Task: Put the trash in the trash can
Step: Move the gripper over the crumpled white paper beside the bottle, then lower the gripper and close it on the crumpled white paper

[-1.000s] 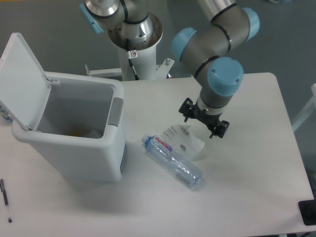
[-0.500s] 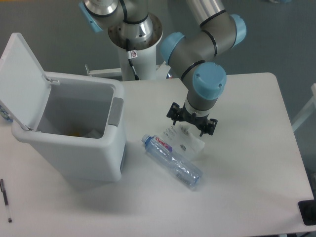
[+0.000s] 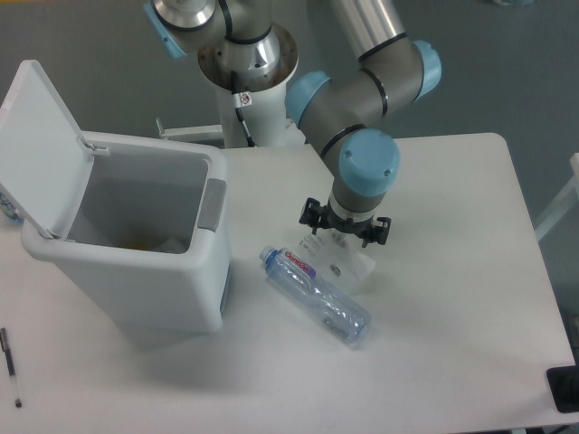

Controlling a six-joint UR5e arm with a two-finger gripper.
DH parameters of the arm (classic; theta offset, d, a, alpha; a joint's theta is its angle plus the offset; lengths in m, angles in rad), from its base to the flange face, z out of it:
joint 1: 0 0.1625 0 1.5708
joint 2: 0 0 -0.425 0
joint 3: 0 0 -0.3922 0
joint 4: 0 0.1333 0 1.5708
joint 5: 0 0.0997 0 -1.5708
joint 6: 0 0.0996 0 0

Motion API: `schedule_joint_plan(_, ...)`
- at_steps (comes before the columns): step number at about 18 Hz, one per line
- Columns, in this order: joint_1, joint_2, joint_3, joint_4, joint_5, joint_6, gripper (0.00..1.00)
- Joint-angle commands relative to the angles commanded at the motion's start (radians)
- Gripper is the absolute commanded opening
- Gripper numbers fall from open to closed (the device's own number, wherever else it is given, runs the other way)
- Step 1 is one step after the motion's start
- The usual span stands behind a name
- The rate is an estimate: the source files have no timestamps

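A clear crinkled plastic bottle with a blue cap and a red-blue label lies on its side on the white table, cap toward the bin. Just behind it sits a crumpled white paper slip. My gripper hangs open directly over the far part of the paper slip, fingers spread left and right, holding nothing. The trash can, a pale grey bin, stands at the left with its lid tipped up and back; something small lies at its bottom.
A thin black pen lies near the table's front left edge. A dark object sits at the front right corner. The robot's base pedestal stands behind the table's back edge.
The gripper has swung left and slightly down, from right of the paper slip to directly above it. Bottle, paper and bin have not moved.
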Motion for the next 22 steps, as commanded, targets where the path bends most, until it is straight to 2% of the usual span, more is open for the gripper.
schedule_joint_plan(4,-0.011,-0.021,0.006,0.012,0.003,-0.052,0.87)
schedule_joint_plan(6,-0.024,-0.037,0.014,0.029,0.006,-0.091,0.79)
schedule_joint_plan(11,-0.029,-0.044,0.021,0.041,0.011,-0.115,0.50)
schedule_joint_plan(17,-0.029,-0.046,0.032,0.040,0.009,-0.114,0.04)
schedule_joint_plan(18,-0.029,-0.045,0.035,0.040,0.009,-0.114,0.00)
schedule_joint_plan(22,-0.023,-0.040,0.052,0.038,0.006,-0.100,0.00)
